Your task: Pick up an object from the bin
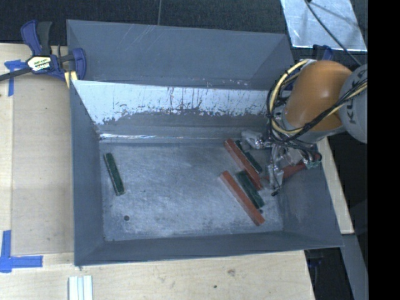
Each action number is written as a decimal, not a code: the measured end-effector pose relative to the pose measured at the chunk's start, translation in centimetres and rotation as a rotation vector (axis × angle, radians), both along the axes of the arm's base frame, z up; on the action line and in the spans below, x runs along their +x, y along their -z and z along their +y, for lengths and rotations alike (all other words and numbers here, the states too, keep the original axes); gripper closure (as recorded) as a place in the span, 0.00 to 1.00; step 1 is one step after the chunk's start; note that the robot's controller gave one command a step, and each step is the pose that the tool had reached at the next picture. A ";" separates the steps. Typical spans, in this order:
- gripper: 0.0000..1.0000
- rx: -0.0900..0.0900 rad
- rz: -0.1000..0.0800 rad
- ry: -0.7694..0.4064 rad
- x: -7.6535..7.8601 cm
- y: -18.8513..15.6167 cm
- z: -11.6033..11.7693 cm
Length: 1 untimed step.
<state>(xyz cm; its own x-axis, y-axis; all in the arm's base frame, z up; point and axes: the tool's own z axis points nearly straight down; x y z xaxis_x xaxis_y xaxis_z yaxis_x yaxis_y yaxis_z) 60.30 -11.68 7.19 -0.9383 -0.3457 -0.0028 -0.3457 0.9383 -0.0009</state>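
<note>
Grey metal bin (187, 250): near wall runs along the lower frame; on the floor at lower left, a small dark speck (127, 217); at lower right, a long red-brown stick (242, 199) lies on a diagonal from upper left to lower right, with a dark green stick (252, 197) against its upper side; just above, right of centre, a second red-brown stick (240, 157) runs roughly parallel, with a second green stick (251, 165) alongside it; the four form one loose cluster.

Gripper (275, 180): set low at the right edge of this cluster, just beside the green sticks; contact cannot be determined; whether the claw is wide or narrow cannot be told.

Left of centre, well apart from the cluster, a lone green stick (113, 173) lies nearly upright in the frame; at upper right, the orange wrist cover (315, 99) with cables looped round it.
</note>
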 end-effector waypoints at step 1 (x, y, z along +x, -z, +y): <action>0.00 -0.002 -0.002 -0.614 -0.5 0.0 2.7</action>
<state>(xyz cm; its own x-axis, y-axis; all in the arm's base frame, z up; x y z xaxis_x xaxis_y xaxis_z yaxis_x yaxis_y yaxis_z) 59.77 -8.95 7.22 -0.5678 -0.8232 -0.0031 -0.8232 0.5678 -0.0042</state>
